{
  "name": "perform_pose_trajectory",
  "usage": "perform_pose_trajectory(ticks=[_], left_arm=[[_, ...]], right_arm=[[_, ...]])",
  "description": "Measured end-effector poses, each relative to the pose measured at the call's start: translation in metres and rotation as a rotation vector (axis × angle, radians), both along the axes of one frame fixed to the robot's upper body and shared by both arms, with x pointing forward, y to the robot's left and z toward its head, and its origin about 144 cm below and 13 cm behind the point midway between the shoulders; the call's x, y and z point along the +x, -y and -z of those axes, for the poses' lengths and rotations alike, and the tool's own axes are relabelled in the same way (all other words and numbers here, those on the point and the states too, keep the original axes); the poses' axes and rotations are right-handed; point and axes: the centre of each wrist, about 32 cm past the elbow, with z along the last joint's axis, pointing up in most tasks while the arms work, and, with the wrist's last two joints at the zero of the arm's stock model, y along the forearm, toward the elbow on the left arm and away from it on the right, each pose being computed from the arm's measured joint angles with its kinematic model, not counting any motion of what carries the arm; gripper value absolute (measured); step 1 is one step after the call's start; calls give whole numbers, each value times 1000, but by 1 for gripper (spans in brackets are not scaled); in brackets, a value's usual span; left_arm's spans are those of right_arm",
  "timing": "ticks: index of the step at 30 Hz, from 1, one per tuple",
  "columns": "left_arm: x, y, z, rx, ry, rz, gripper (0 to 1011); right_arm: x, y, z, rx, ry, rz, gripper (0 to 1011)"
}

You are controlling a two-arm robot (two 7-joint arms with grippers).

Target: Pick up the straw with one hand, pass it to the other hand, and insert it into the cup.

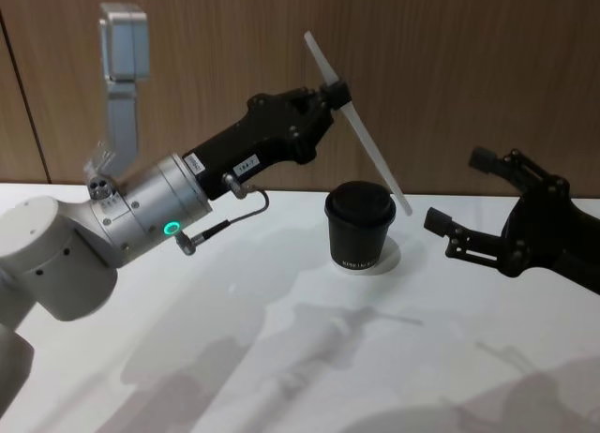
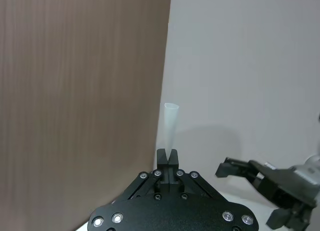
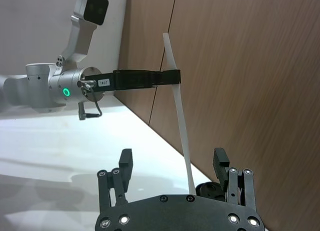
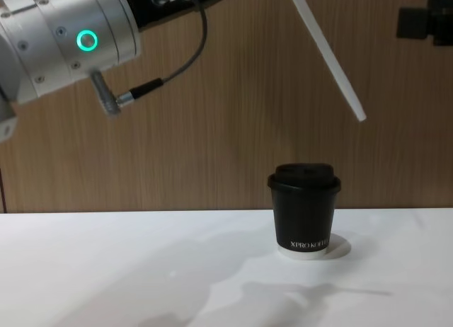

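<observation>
The white straw is held high over the table, slanting down to the right, with my left gripper shut on its upper part. Its lower tip hangs above and just right of the black lidded cup, which stands upright on the white table. In the chest view the straw ends well above the cup. My right gripper hovers open to the right of the cup, holding nothing. The right wrist view shows the straw ahead of the open right gripper, clamped by the left gripper.
A wood-panelled wall rises straight behind the table's far edge. The left arm's silver wrist with its green ring and dark cable reaches in from the left. White table surface stretches in front of the cup.
</observation>
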Motion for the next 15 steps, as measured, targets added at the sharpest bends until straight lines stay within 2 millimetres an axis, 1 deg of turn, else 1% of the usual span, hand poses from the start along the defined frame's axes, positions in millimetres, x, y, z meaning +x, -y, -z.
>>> perform_pose_trajectory(ticks=[2,4,15], left_arm=[[0,-1,-6,41,18,-17,0],[0,-1,-8,51,23,-20,0],[8,1,-31,184,88,-58,0]], right_arm=[[0,0,0,0,0,0,1001],[0,0,0,0,0,0,1001],[0,0,0,0,0,0,1001]])
